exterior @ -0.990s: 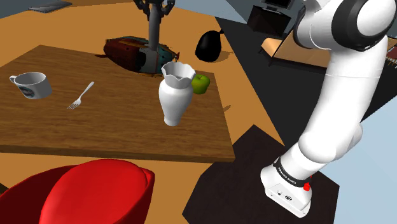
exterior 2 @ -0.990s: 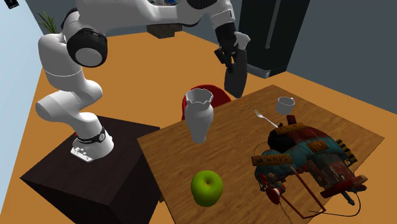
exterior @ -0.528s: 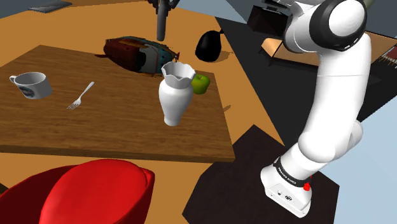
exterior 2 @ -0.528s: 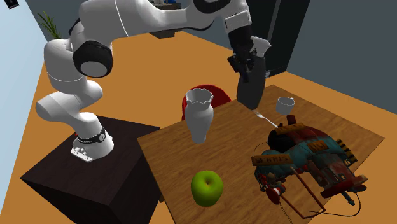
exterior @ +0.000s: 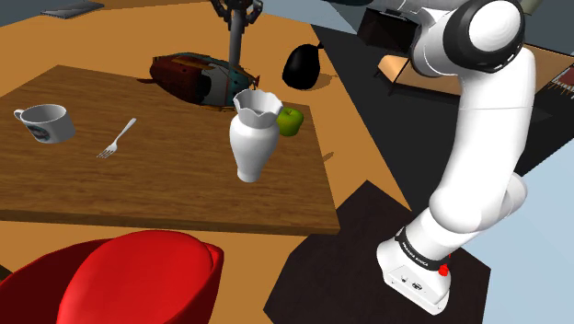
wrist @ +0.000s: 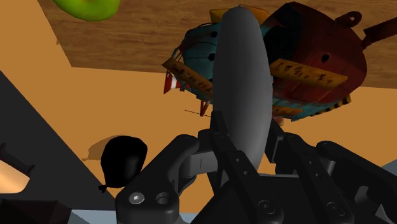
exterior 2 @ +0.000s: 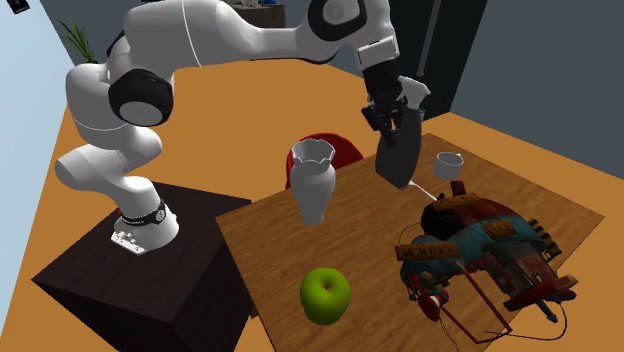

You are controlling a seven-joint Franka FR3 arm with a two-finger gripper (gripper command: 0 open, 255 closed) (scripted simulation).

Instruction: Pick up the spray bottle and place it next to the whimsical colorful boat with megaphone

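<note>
My gripper [exterior 2: 393,112] is shut on the spray bottle [exterior 2: 399,152], a smooth dark grey elongated body that hangs tilted below the hand. It is held in the air above the wooden table [exterior 2: 360,300], between the white vase and the boat. The boat [exterior 2: 482,246] is teal and dark red with orange planks and lies on the table. In the shoulder view the bottle [exterior: 237,39] hangs from the gripper [exterior: 236,11] just over the boat [exterior: 196,78]. In the wrist view the fingers [wrist: 224,147] clasp the bottle [wrist: 240,83], and the boat [wrist: 312,60] lies right beyond its tip.
A white vase [exterior: 253,133] and a green apple [exterior: 290,121] stand near the table's edge by the boat. A mug [exterior: 44,122] and a fork [exterior: 116,138] lie at the shoulder view's left. A red chair [exterior: 129,276] is in front. A black rounded object [exterior: 302,66] sits on the floor.
The arm has carried the bottle across the second exterior view to the right and lower, from beside the red chair to over the table near the boat. The grip has stayed shut.
</note>
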